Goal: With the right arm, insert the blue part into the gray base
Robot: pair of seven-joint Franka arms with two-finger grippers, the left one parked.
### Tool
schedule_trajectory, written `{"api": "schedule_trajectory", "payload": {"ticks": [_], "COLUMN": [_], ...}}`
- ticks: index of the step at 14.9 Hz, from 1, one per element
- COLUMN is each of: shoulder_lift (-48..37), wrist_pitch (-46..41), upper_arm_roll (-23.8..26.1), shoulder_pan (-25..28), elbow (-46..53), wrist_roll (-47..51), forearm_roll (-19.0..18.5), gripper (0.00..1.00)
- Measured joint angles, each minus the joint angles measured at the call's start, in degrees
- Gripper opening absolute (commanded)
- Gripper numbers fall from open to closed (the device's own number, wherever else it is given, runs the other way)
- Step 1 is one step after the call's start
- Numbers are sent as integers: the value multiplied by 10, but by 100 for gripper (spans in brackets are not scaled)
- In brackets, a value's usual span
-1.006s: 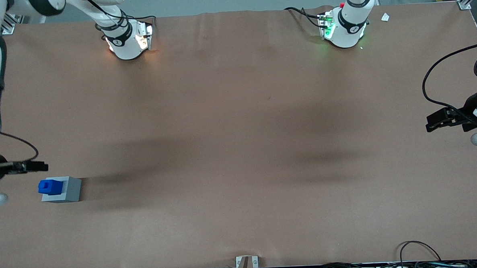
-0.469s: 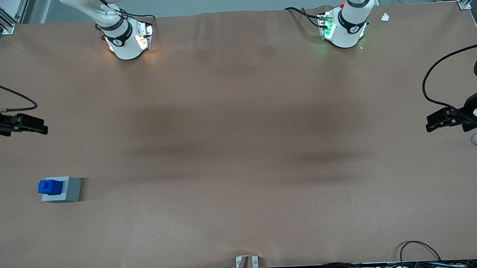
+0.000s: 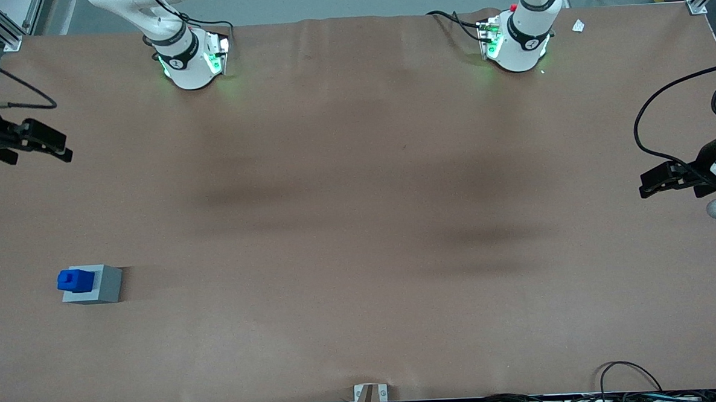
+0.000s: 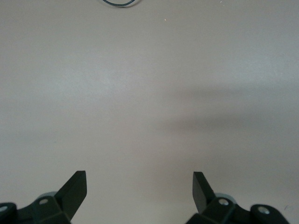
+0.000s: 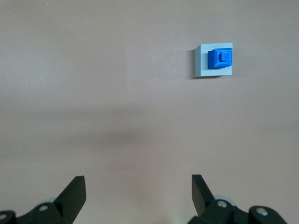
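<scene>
The blue part (image 3: 75,280) sits in the gray base (image 3: 102,284) at the working arm's end of the table, its block end sticking out of one face. The right wrist view looks down on the blue part (image 5: 220,58) seated in the gray base (image 5: 202,61). My right gripper (image 3: 59,146) hangs high over the table, farther from the front camera than the base and well apart from it. Its two black fingers (image 5: 74,192) stand wide open with only bare table between them, midway point (image 5: 138,192). The right arm (image 3: 163,28) rises from its base at the table's back edge.
The whole table has a smooth brown top. A bracket (image 3: 369,395) and loose cables (image 3: 632,388) lie along the edge nearest the front camera. A small white scrap (image 3: 578,26) lies near the parked arm's base.
My right gripper has drawn away from the base, moving up and farther from the front camera. The blue part and gray base have stayed still. The lamp on the arm's base went from orange to green.
</scene>
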Motion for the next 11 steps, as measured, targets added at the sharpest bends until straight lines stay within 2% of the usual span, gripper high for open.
{"api": "schedule_trajectory", "payload": {"ticks": [4, 11], "shoulder_lift": [-51, -59], "wrist_pitch": [10, 8], "upper_arm_roll": [-1, -2], "shoulder_pan": [0, 0], "elbow": [-62, -67], "wrist_roll": [1, 10], "forearm_roll": [3, 3], "gripper": [100, 100]}}
